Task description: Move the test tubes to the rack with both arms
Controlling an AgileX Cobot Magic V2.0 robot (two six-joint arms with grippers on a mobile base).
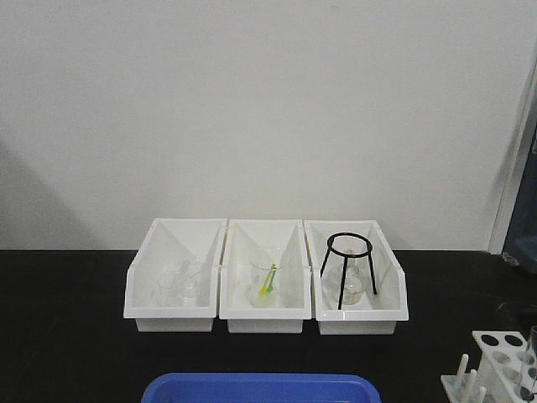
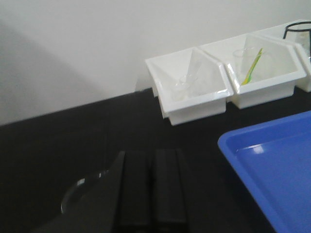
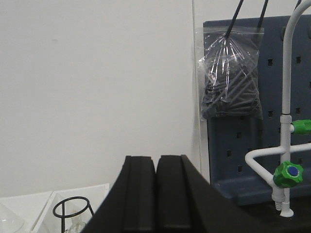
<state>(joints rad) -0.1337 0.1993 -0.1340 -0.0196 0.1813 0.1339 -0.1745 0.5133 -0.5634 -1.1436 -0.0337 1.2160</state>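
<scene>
- Nearest to us in the front view, at six o'clock, we see the rim of one blue tray (image 1: 260,387) on the black tabletop (image 1: 67,336); whatever lies in it is cut off by the frame's edge.
- At about four o'clock stands one white rack (image 1: 501,365), only partly in frame, with dark round holes in its top plate and white pegs along its left side. Something clear seems to stand at its far right edge, but we cannot tell whether it is one of the test tubes.
- We cannot pick out a single test tube with certainty in any view, so we cannot count them. We judge the task to be at or near its start, with the transfer left to do.
- In the left wrist view, the left gripper (image 2: 152,187) has its two black fingers pressed together with nothing between them. One rounded clear glass piece (image 2: 80,190) lies just beside it at nine o'clock.
- In the right wrist view, the right gripper (image 3: 156,194) is likewise closed and empty, raised and facing the wall.
- Farther back, at twelve o'clock, three white bins (image 1: 265,277) sit side by side against the wall: the left holds clear glassware, the middle one a beaker with a green and yellow stick, the right one a black tripod stand (image 1: 347,270) over a flask.
- Farthest, the right wrist view shows one blue pegboard (image 3: 252,121) with one bag of dark parts, and one white tap with green knobs.
</scene>
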